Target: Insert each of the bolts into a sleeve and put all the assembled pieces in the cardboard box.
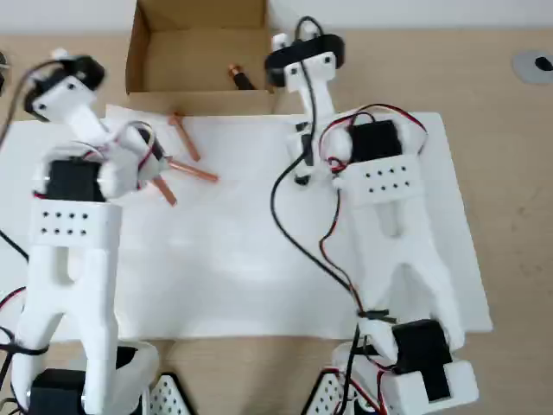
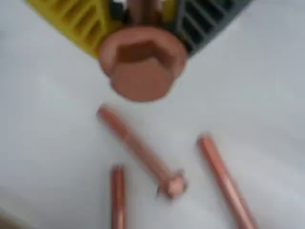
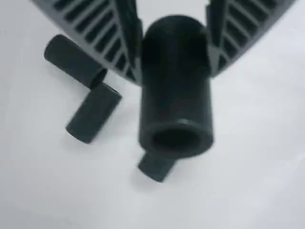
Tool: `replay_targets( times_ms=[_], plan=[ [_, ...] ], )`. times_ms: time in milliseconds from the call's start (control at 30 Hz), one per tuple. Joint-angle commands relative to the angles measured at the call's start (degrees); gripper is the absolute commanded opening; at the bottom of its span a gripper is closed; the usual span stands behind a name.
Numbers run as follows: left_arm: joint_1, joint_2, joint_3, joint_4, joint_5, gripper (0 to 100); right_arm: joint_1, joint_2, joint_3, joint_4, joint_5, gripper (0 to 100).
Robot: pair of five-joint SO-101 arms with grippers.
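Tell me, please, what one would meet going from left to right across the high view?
Left gripper holding a bolt → loose bolts → assembled piece → right gripper holding a sleeve → grey disc.

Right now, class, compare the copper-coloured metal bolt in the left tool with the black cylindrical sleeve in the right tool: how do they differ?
Colour: the copper-coloured metal bolt is reddish-brown, the black cylindrical sleeve dark. End: the bolt shows a solid hexagonal flanged head, the sleeve an open round bore. Shared: each is clamped, the bolt in the left tool, the sleeve in the right tool, above the white sheet.
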Motion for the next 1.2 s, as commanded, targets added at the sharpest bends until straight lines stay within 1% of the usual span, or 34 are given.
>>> replay_targets(
  times_ms=[0,133,233,300,400,567,800,867,967,1033,1100,1167],
  plan=[
    [-2.6,-2.1,-7.0,-1.7,-0.3,1,-3.1,-4.4,-0.5,-3.3,4.7,1.5],
    [-4.7,-2.1,-7.4,-5.8,-0.6,1,-5.6,-13.3,-0.6,-8.4,10.5,1.2],
    [-5.1,-1.6,-7.1,-5.5,-3.3,1,-7.1,-17.6,-0.5,-11.5,11.8,1.2],
    [-5.1,-1.6,-6.2,-5.6,-6.0,1,-8.3,-18.9,-0.3,-11.8,13.7,1.2],
    [-5.1,-2.1,-4.7,-6.3,-8.0,1,-9.9,-19.6,1.5,-12.2,17.1,1.2],
    [-4.7,-2.1,-4.7,-6.3,-11.9,1,-9.8,-20.0,8.6,-18.4,17.6,1.2],
    [-5.0,-2.2,-6.1,-5.8,-16.7,1,-9.9,-25.9,9.2,-21.4,17.1,1.2],
    [-4.9,-2.7,-6.2,-4.9,-17.0,1,-9.9,-28.0,9.0,-23.1,13.7,1.2],
    [-4.4,-5.7,-6.2,-4.7,-17.0,1,-10.5,-31.4,9.7,-23.3,3.2,1.2],
    [-2.5,-8.3,-6.5,-5.4,-17.0,1,-11.2,-33.5,13.5,-23.3,-3.0,1.2],
    [-1.1,-11.0,-6.0,-7.1,-17.0,1,-12.4,-35.5,19.1,-23.6,-6.2,1.2],
    [0.1,-13.4,-5.9,-8.8,-17.0,1,-14.0,-37.2,26.0,-24.8,-7.6,1.2]
  ],
)
